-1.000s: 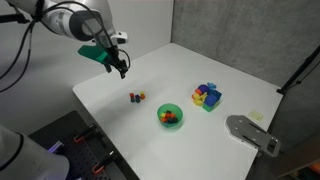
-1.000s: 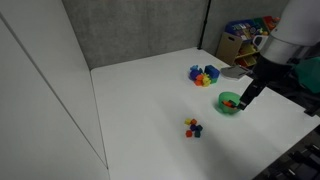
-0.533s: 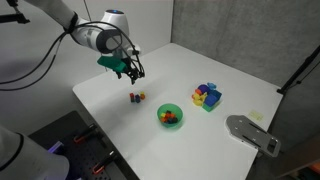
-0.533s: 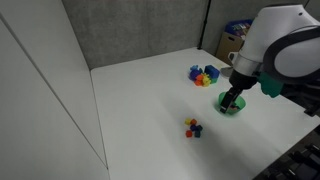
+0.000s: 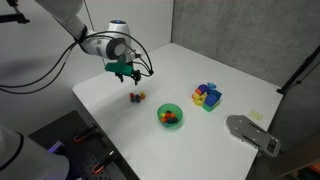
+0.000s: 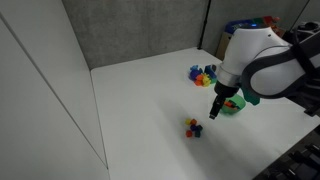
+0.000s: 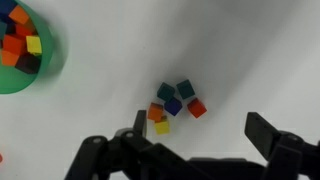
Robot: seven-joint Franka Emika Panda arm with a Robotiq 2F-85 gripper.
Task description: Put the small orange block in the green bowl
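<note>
The small orange block [image 7: 156, 113] lies in a tight cluster of tiny cubes with a red-orange [image 7: 197, 108], a blue, a yellow and two teal ones. The cluster shows in both exterior views [image 5: 136, 97] [image 6: 193, 127]. The green bowl [image 7: 48, 66] holds several coloured blocks; it also shows in both exterior views [image 5: 160, 113] [image 6: 236, 108]. My gripper [image 7: 200, 130] is open and empty, hovering above the table just beside the cluster [image 5: 128, 75] [image 6: 214, 112]. In the wrist view the red-orange cube lies between my fingers' line.
A pile of mixed coloured blocks [image 5: 208, 97] [image 6: 203, 75] lies beyond the bowl. A grey metal base [image 5: 250, 132] sits at the table's corner. The table edge runs near the cluster in an exterior view [image 5: 95, 120].
My gripper has travelled across the table toward the block cluster and come lower. The blocks and bowl have not moved.
</note>
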